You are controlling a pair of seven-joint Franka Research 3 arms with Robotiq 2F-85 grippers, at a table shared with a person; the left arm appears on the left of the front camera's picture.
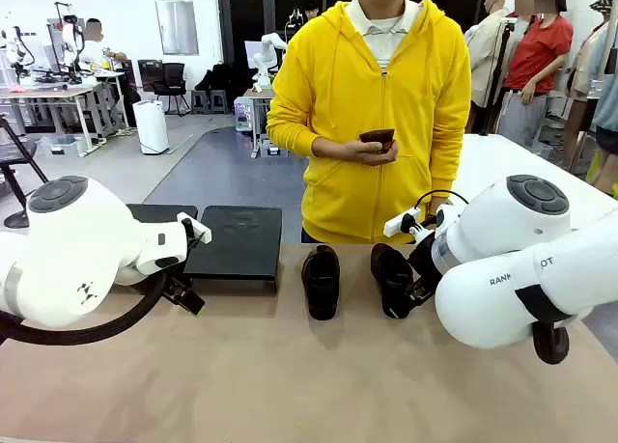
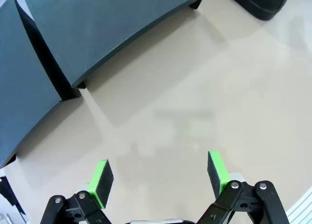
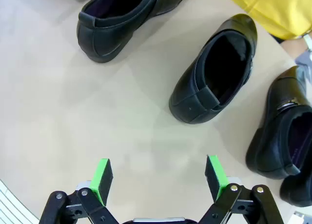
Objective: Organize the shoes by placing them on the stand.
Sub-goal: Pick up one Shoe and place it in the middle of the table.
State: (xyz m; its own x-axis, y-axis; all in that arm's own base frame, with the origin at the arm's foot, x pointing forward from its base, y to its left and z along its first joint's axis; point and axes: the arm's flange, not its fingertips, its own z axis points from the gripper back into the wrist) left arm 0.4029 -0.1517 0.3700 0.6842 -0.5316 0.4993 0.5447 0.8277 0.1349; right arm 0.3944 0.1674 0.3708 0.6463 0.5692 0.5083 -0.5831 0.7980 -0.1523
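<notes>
Of the shoes (image 3: 217, 72), the right arm (image 1: 521, 269) hides two in the front view, and the right wrist view cuts three off at its edges. All lie on the surface (image 1: 290, 375), right of the stand (image 1: 237, 238). The left pincer (image 2: 161, 177) and right pincer (image 3: 161, 177) gape wide, holding nothing.

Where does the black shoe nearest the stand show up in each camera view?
Front view: the black shoe lies mid-table, just right of the stand.
Left wrist view: the black shoe is in the top right corner, cut by the edge.
Right wrist view: the black shoe is at top left, first in the row of shoes.
Shared landmark: the tan tabletop under it in all three views.
</notes>
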